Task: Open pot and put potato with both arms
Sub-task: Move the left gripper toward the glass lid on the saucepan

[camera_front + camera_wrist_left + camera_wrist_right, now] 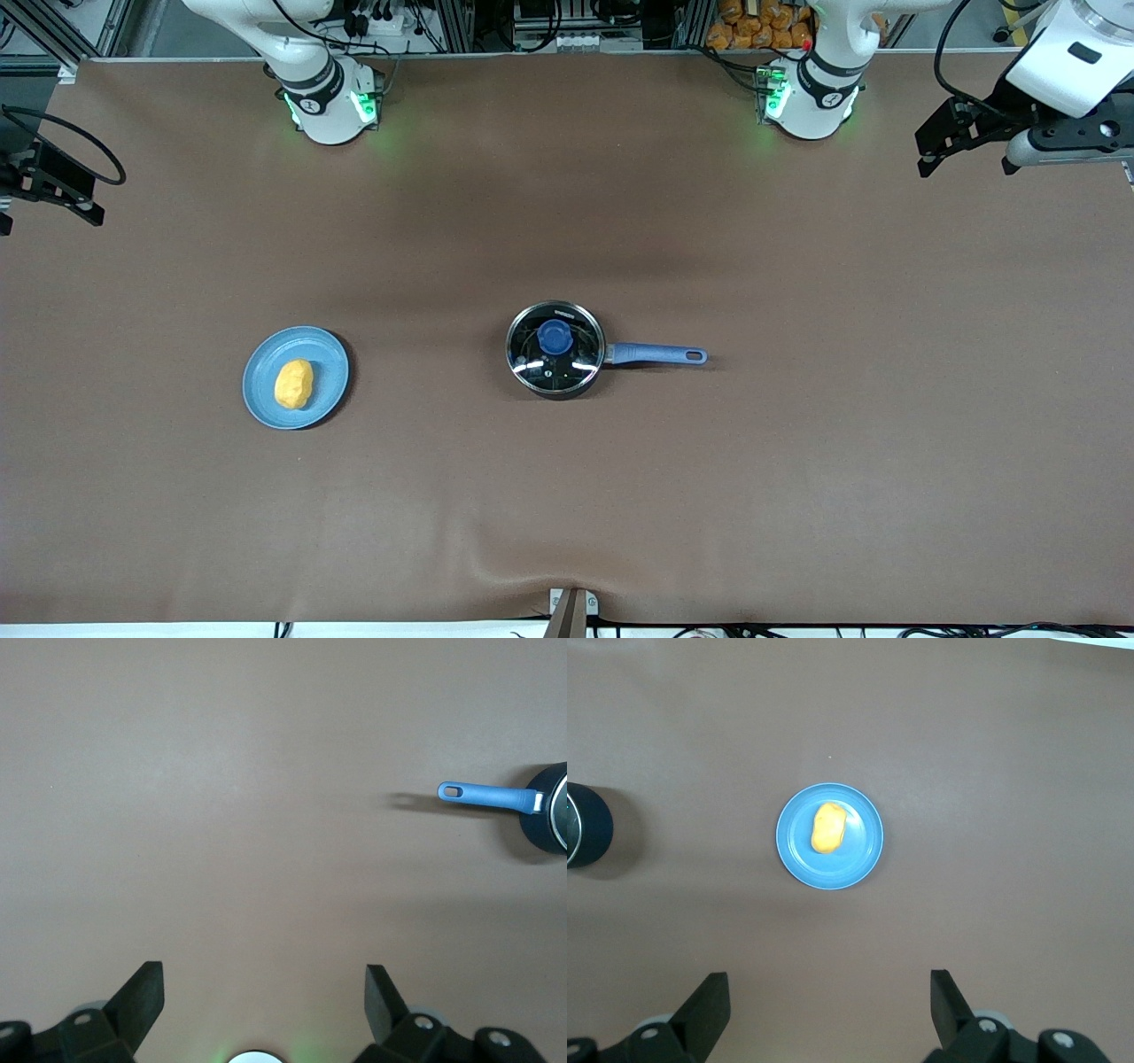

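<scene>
The brown table (567, 496) spans the whole front view, and the pot (555, 350) stands near its middle, serving here as the landmark. The pot is black, with its clear glass lid (576, 354) seated on top and the blue knob (555, 337) at the lid's centre. Its long blue handle (660, 355) points toward the left arm's end of the table.

The left arm's gripper (935, 142) hangs in the air well apart from the pot, high over the table top toward the left arm's end. In the left wrist view its fingers (142, 997) are spread wide and hold nothing, with the pot's handle (489, 796) lying well clear of them. The right arm's gripper (40, 186) hangs just as far from the pot at the right arm's end of the table; in the right wrist view its fingers (709, 1001) also stand wide apart and empty.

A light-blue plate (330, 354) lies flat well apart from the pot, toward the right arm's end and slightly nearer to the front camera. The yellow-orange potato (294, 384) rests on that plate, apart from both grippers.
</scene>
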`<state>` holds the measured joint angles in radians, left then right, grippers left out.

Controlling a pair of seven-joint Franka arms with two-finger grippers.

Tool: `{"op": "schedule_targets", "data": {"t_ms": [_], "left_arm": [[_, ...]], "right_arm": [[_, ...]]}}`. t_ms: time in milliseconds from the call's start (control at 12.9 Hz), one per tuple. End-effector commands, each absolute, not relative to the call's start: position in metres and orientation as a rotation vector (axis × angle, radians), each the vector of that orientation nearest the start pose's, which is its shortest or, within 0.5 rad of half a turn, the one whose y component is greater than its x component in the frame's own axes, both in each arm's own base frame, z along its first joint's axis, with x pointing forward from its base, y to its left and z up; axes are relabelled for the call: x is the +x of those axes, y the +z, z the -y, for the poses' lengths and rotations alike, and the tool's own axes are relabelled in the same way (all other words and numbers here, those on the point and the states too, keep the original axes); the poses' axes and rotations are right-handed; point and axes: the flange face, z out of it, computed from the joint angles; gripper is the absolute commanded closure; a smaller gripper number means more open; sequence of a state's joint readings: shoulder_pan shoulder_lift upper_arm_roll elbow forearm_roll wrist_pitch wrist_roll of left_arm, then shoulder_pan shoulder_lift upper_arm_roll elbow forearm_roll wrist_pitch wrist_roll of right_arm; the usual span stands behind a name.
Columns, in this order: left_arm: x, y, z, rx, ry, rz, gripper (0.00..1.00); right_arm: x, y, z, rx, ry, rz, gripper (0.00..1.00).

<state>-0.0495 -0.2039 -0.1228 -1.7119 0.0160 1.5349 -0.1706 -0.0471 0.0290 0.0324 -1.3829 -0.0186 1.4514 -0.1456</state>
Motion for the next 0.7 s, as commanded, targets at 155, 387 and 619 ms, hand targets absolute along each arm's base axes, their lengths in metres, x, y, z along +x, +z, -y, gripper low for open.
{"op": "schedule_targets", "data": {"t_ms": [155, 387, 619], "left_arm": [[0.473, 0.668, 0.086, -3.129, -0.037, -0.005, 0.00], [0.497, 0.671, 0.083, -3.118, 0.057, -0.016, 0.00], [0.500, 0.667, 0.096, -3.119, 0.080, -0.034, 0.00]], "right_arm": [[0.549, 0.687, 0.009, -3.162, -0.062, 0.205, 0.00], [0.549, 0.687, 0.009, -3.162, -0.062, 0.205, 0.00], [0.549, 0.687, 0.009, -3.162, -0.062, 0.205, 0.00]]}}
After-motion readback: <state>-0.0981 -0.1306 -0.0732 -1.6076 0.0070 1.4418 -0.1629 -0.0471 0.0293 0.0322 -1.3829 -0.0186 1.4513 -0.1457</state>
